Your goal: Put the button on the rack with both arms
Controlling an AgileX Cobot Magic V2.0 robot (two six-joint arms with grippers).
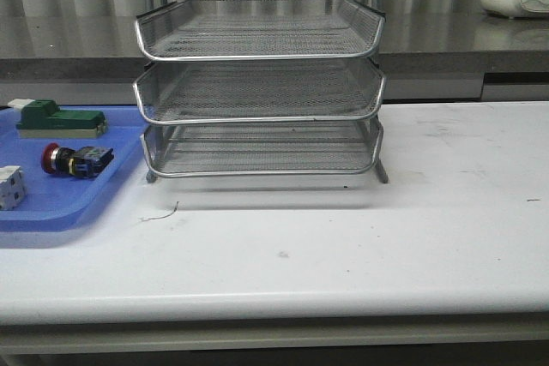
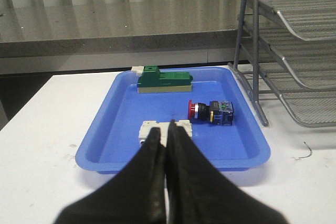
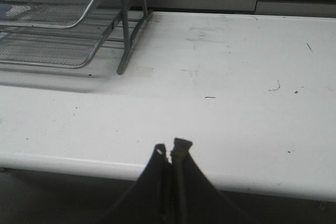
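Front view shows the three-tier wire rack point(image 1: 257, 83) standing at centre frame on the white table point(image 1: 360, 237), all tiers bare, while the button point(image 1: 75, 160) lies on its side at the left edge of the frame in the blue tray point(image 1: 51, 212), red cap pointing left, between a green block point(image 1: 58, 117) above it and a white cube point(image 1: 10, 188) below; neither arm appears in this picture, so the pick has evidently not begun. Left wrist view has the left gripper point(image 2: 165, 129) at the bottom centre with its fingers pressed together, holding nothing, poised over the tray's near rim with the white cube just beyond its tips and the button right of centre, apart from both other parts. To do the pick well, the fingers should part first, then shift toward the button and close across its black body, not the rounded cap, keeping clear of the cube. Right wrist view shows the right gripper point(image 3: 172, 150) at the bottom centre, likewise shut and empty, over bare table with the rack's corner in the upper left; it looks well placed to receive the button or steady the rack.
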